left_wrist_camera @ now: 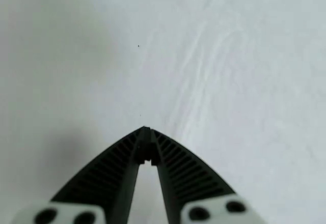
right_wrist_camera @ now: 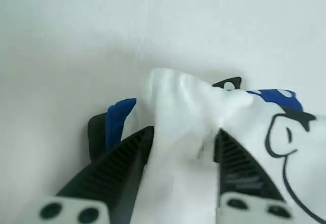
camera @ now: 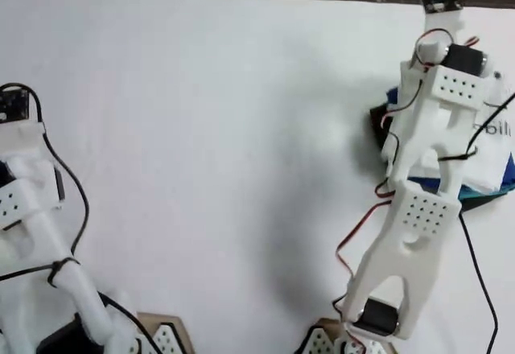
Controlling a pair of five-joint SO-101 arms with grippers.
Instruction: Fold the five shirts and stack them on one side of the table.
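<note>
While left claw rests closed, right claw pinches white shirt.

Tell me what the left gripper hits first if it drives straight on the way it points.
Probably the white table: the left gripper, shut, points at its bare surface. How far off, the wrist view doesn't settle.

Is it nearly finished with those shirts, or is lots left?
Probably near the end. Done: shirts are piled at one side of the table, a blue shirt and a black shirt underneath. In hand: the right claw pinches a white shirt on top of them. Left: releasing it; I cannot count all five. The left claw is shut over the table.
</note>
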